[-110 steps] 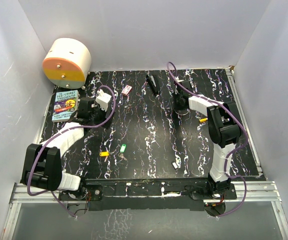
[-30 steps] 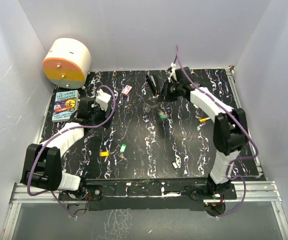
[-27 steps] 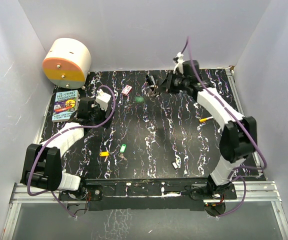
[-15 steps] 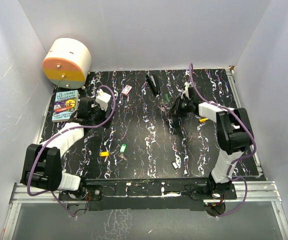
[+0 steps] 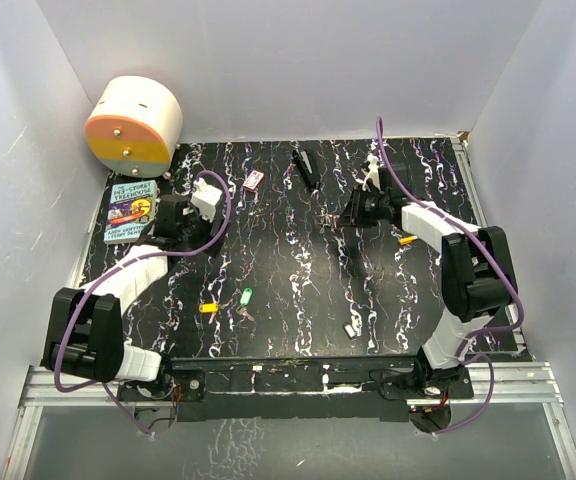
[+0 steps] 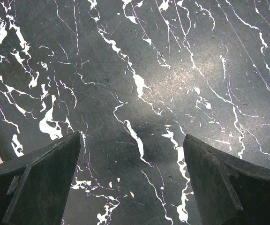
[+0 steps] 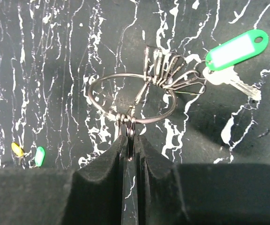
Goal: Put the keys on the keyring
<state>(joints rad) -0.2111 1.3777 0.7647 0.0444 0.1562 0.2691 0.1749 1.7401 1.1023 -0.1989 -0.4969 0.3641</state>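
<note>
My right claw (image 7: 128,138) has swung back from the far edge toward the middle of the surface (image 5: 288,270). Nearest me a loose green-tagged key (image 5: 246,296) lies flat. Farther out my left claw (image 6: 131,137) gapes wide and empty, while the right one pinches the keyring (image 7: 132,98) tight, another green-tagged key (image 7: 236,49) hooked on.

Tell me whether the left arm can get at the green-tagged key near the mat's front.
Probably yes. The left pincer is open and empty over bare mat, and the green-tagged key lies in the open, only a yellow tag beside it. The right pincer is shut on the keyring farther back.
</note>
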